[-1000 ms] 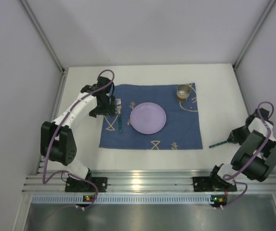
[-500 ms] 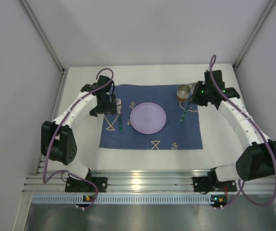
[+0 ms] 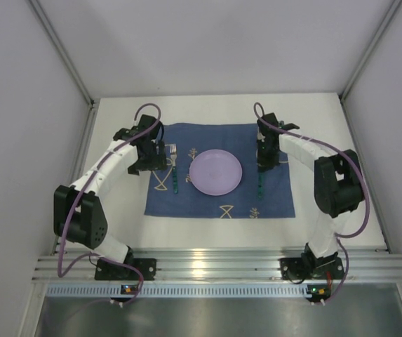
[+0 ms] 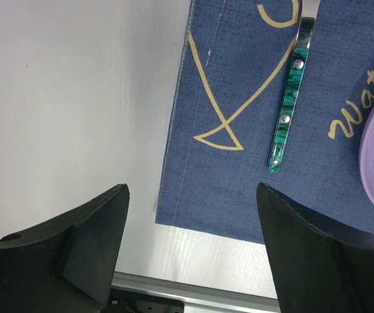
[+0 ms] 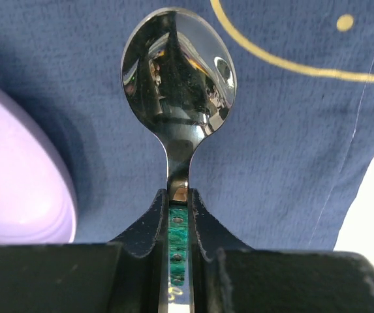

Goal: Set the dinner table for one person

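On the white dinner table (image 3: pixel 208 109) lies a dark blue cloth (image 3: pixel 218 203) with a lilac plate (image 3: pixel 216 172) in its middle. A green-handled fork (image 3: pixel 175 172) lies left of the plate. My left gripper (image 3: pixel 160 160) hovers open just left of the fork, whose handle (image 4: pixel 284 124) shows beyond the left gripper (image 4: pixel 192 189). My right gripper (image 3: pixel 262 163) is shut on a green-handled spoon (image 3: pixel 260 186) right of the plate, low over the cloth. In the right wrist view the spoon bowl (image 5: pixel 178 78) juts out past the right gripper (image 5: pixel 179 195).
Grey walls enclose the table on three sides. An aluminium rail (image 3: pixel 215 263) runs along the near edge, carrying both arm bases. The plate's rim (image 5: pixel 17 176) is close to the left of the spoon. Bare white table (image 4: pixel 76 98) lies left of the cloth.
My right arm swung in from the table's right edge with the spoon, passed the cloth's far right corner and now holds it just right of the plate. The left arm barely moved.
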